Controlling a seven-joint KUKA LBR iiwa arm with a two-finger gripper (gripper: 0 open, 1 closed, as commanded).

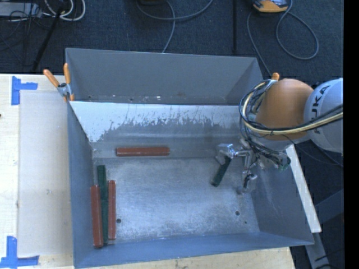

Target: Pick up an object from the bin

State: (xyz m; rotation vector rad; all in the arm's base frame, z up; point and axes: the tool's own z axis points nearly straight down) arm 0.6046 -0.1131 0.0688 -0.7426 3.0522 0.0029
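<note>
**Notably: nearest stick lies just left of the gripper, slanted**

The two-finger metal gripper (244,165) hangs low at the right of the frame, above the floor of the grey metal bin (168,206) and close to its right wall. Whether it is set wide or narrow cannot be told.

Just beside it to the left lies a short dark green-black stick (220,173). Its long axis runs steeply from upper right to lower left, and its upper end reaches the gripper's metalwork. Contact there cannot be confirmed, and no grasp is evident.

In my judgement, any close must be made across that slant.

A reddish-brown flat bar (142,151) lies well apart at centre left. A row of three long sticks (103,209) lies along the left wall, far from the gripper.
</note>
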